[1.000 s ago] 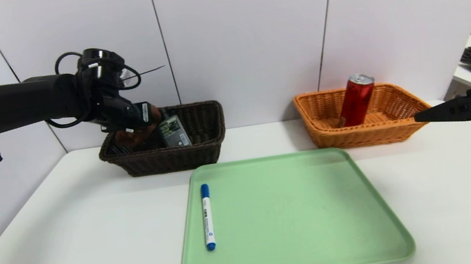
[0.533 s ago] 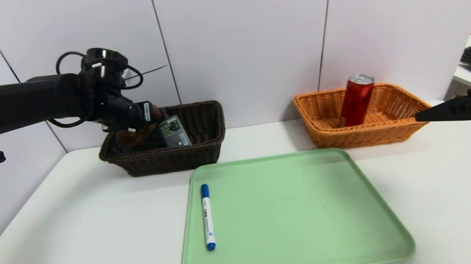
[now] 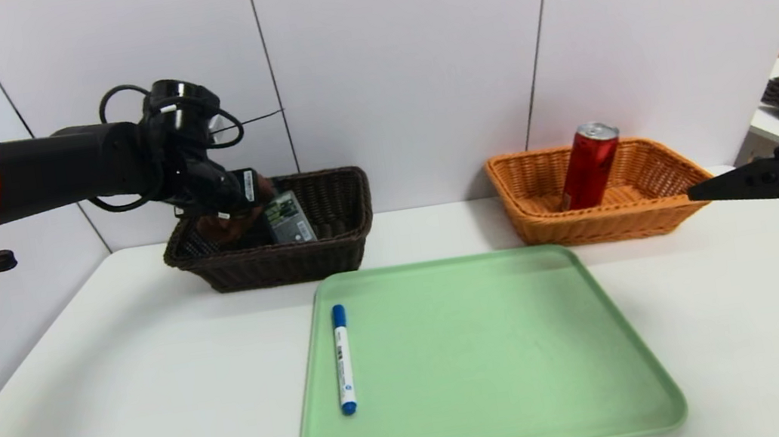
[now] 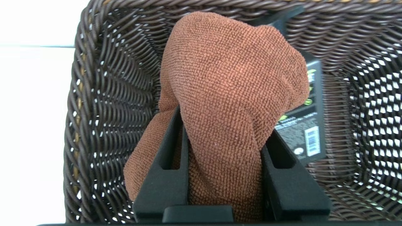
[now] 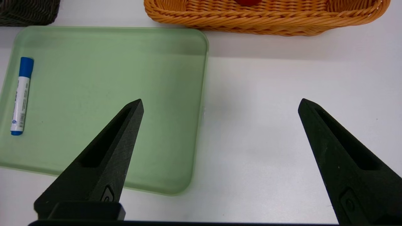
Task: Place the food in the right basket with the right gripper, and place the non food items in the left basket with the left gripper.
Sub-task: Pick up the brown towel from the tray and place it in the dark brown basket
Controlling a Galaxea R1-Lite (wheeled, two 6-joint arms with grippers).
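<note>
Left gripper fingers pinch nubby brown towel over dark wicker basket; dark pump bottle apparently lies just beyond them. Right gripper fingers spread wide, empty. Blue-capped marker on tray; red can in orange basket.

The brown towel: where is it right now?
The brown towel is pinched in the left gripper over the dark brown basket at the table's far left, beside the dark bottle inside.
</note>
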